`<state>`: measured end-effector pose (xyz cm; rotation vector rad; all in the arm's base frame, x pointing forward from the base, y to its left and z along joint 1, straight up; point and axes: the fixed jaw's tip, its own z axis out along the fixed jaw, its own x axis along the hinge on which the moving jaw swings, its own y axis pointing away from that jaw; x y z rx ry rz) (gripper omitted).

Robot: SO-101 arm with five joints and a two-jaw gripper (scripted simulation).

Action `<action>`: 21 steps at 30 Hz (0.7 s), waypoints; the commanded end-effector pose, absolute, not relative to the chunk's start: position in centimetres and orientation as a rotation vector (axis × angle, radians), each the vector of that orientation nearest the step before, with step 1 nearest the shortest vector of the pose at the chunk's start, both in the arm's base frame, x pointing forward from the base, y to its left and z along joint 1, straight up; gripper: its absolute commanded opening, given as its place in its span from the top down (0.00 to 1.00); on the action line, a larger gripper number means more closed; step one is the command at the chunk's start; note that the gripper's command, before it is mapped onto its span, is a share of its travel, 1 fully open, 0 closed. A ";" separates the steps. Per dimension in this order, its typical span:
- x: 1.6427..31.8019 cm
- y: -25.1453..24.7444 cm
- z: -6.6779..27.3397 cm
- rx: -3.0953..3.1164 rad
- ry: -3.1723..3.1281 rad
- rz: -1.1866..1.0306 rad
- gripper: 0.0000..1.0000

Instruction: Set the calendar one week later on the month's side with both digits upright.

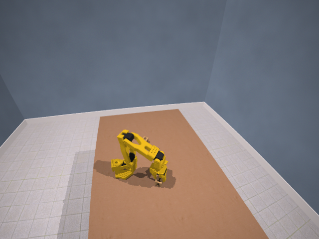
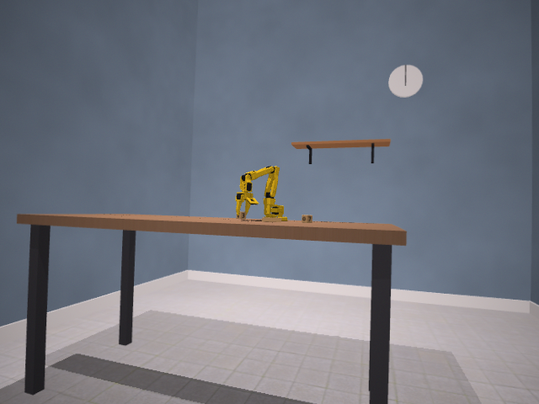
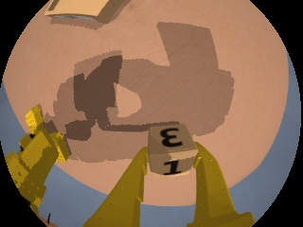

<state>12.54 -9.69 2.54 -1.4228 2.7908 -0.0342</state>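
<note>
The 1 yellow arm (image 1: 139,148) (image 2: 261,172) rises from its base, bends at the elbow and slopes down to the wrist (image 1: 159,164) (image 2: 246,186). The gripper (image 1: 158,180) (image 2: 242,215) (image 3: 171,150) points downward, low over the table, its 2 fingers parted and clamped on a cube.

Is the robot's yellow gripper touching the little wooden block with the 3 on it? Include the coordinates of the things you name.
Touching. The wrist view shows the yellow gripper (image 1: 158,181) (image 2: 242,215) (image 3: 171,153) with a finger pressed against each side of the wooden number cube (image 2: 242,215) (image 3: 171,150).
</note>
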 end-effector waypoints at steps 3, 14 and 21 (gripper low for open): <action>12.8 -9.8 2.6 -1.439 2.770 -0.063 1.00; 12.9 -9.8 2.4 -1.439 2.770 -0.063 1.00; 12.9 -9.8 2.4 -1.439 2.770 -0.063 1.00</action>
